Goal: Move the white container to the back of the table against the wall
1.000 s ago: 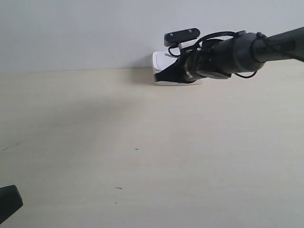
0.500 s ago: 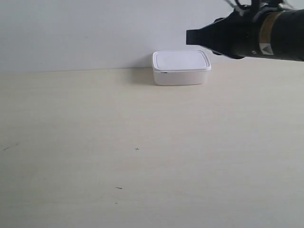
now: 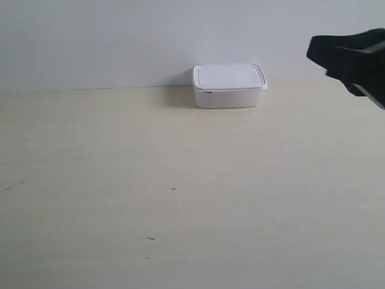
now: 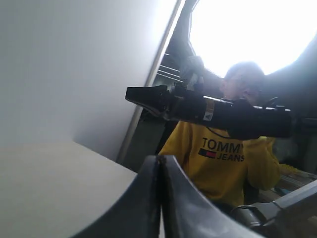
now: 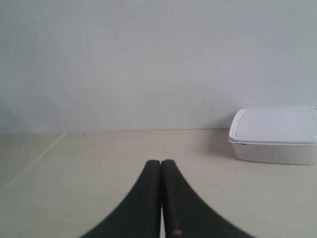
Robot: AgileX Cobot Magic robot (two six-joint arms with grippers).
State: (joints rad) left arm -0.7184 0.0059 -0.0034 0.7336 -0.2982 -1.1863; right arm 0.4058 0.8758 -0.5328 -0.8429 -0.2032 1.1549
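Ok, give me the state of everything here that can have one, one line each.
white container, upright, held by nothing, at the back of the table by the wall.
lid, on the container, closed.
left gripper, shut, empty.
right gripper, shut, empty, apart from the container.
arm at the exterior view's right, clear of the container.
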